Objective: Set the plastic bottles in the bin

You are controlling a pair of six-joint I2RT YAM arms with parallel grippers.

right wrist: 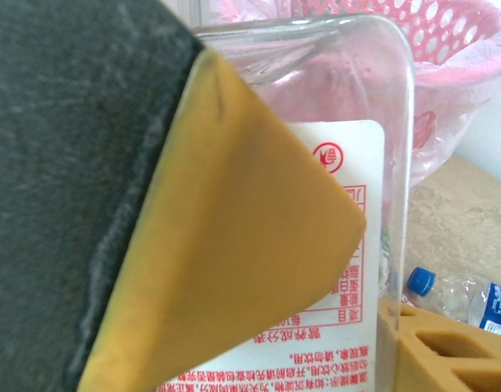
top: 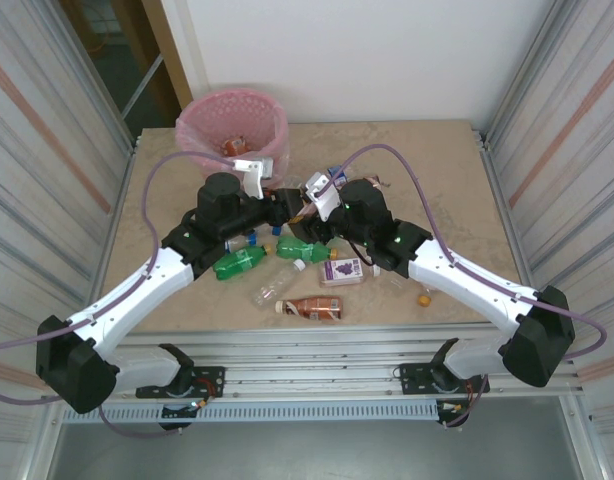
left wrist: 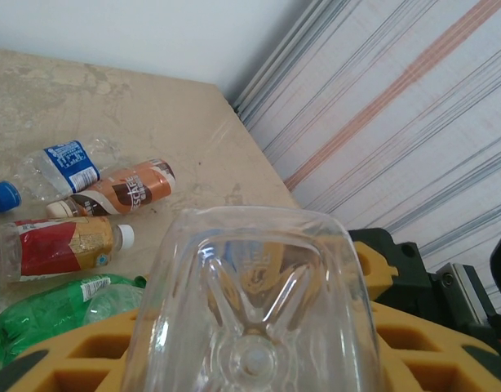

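Striped curtains and a white wall enclosing one beige bench (top: 447,170), one pink bin (top: 202,115) standing far-left, at least six plastic bottles (top: 237,263) lying mid-bench, left end effector (top: 279,205) pinching one clear bottle (left wrist: 250,310), right end effector (top: 305,208) flanking it, grip untellable

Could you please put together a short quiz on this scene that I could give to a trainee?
1. Multiple choice: in its wrist view, what sits between the jaws of the left gripper? A) a green bottle; B) the base of a clear bottle; C) a blue cap.
2. True or false: the pink bin stands upright at the far left of the table.
3. Short answer: which arm does the purple-labelled bottle lie beside?
Key: 1 B; 2 true; 3 the right arm.
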